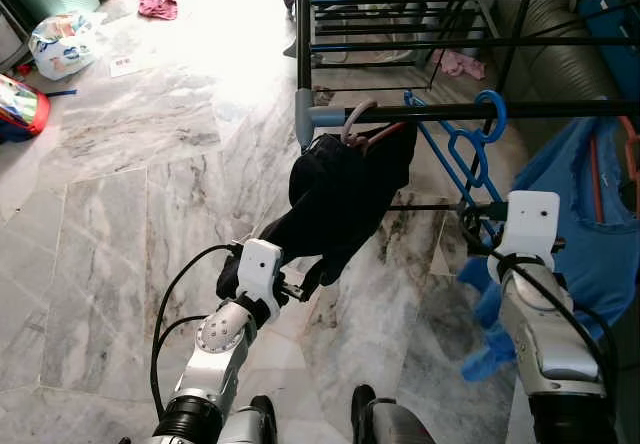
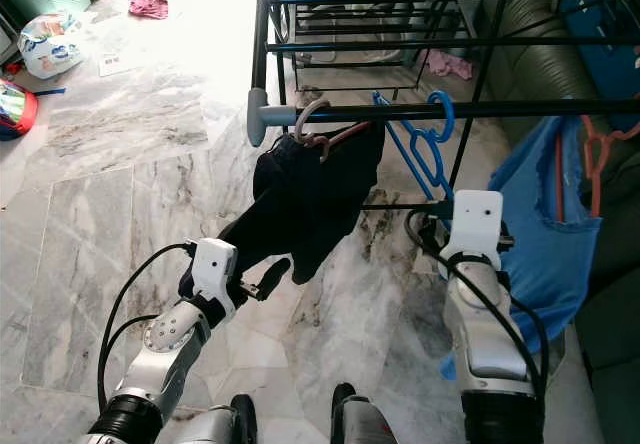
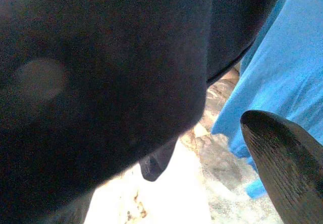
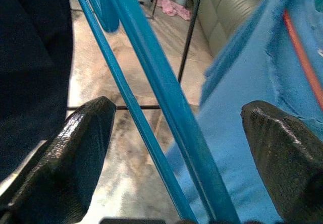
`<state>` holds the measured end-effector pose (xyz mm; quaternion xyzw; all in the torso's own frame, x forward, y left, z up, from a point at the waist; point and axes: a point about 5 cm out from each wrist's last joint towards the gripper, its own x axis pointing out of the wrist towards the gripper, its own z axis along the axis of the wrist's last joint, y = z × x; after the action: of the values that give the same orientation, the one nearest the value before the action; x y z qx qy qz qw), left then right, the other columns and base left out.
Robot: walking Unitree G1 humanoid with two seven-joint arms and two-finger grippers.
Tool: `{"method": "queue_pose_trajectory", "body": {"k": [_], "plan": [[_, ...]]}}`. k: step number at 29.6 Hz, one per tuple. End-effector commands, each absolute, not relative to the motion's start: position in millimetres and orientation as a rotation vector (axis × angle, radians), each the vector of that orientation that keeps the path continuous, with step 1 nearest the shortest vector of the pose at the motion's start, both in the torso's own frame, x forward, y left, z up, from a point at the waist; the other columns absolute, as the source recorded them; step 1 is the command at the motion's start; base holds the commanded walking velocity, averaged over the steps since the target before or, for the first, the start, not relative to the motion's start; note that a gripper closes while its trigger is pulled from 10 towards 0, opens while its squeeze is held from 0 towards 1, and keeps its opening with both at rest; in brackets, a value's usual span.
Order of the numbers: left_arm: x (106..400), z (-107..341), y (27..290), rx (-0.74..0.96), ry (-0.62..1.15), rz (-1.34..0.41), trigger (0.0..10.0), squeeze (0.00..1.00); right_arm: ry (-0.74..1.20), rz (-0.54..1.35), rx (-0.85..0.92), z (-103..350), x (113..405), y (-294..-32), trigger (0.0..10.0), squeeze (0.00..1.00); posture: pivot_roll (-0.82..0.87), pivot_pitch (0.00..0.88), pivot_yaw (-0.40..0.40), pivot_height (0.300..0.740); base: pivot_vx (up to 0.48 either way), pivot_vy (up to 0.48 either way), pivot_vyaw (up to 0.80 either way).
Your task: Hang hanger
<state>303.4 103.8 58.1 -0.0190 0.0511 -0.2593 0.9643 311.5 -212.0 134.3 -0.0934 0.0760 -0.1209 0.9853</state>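
Blue hanger (image 1: 462, 142) (hooked, tilted) on black rail (image 1: 540, 110).

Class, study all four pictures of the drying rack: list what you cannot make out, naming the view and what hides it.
- Left end effector: whether it grips the black garment is unclear; in the left wrist view the cloth covers one finger.
- Blue hanger: its lower part is hidden behind the right end effector's white housing in the eye views.
- Blue garment: cut by the right edge.

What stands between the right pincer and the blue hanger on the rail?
Nothing visible does. The blue hanger already hangs by its hook on the black rail, and its bars run through the gap between the open fingers of the right pincer. The black garment hangs beside it.
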Motion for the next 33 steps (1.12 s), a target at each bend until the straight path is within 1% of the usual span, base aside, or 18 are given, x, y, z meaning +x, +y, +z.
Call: {"method": "queue_pose_trajectory", "body": {"k": [1, 11, 19, 27, 33], "plan": [[302.9, 54.1, 107.9, -0.014, 0.119, -0.504, 10.0, 0.00, 0.156, -0.230, -0.235, 130.0, 308.8, -213.3, 10.0, 1.00, -0.05, 0.239, 0.028, 0.740, 0.000, 0.000, 0.00], [306.0, 53.0, 114.5, 0.015, 0.126, -0.466, 10.0, 0.00, 0.125, -0.088, -0.247, 132.0, 308.9, -197.6, 10.0, 1.00, -0.04, 0.236, 0.025, 0.740, 0.000, 0.000, 0.00], [306.7, 53.4, 114.9, 0.014, 0.118, -0.453, 10.0, 0.00, 0.085, -0.079, -0.271, 136.3, 306.6, -196.3, 10.0, 1.00, -0.05, 0.237, 0.022, 0.740, 0.000, 0.000, 0.00], [307.4, 54.4, 114.8, 0.020, 0.109, -0.446, 10.0, 0.00, -0.024, -0.081, -0.251, 145.3, 296.7, -184.7, 10.0, 1.00, -0.05, 0.238, 0.026, 0.740, 0.000, 0.000, 0.00], [307.2, 54.3, 114.5, 0.023, 0.107, -0.450, 10.0, 0.00, -0.053, -0.092, -0.256, 147.5, 293.2, -183.4, 10.0, 1.00, -0.05, 0.241, 0.029, 0.740, 0.000, 0.000, 0.00]]}}
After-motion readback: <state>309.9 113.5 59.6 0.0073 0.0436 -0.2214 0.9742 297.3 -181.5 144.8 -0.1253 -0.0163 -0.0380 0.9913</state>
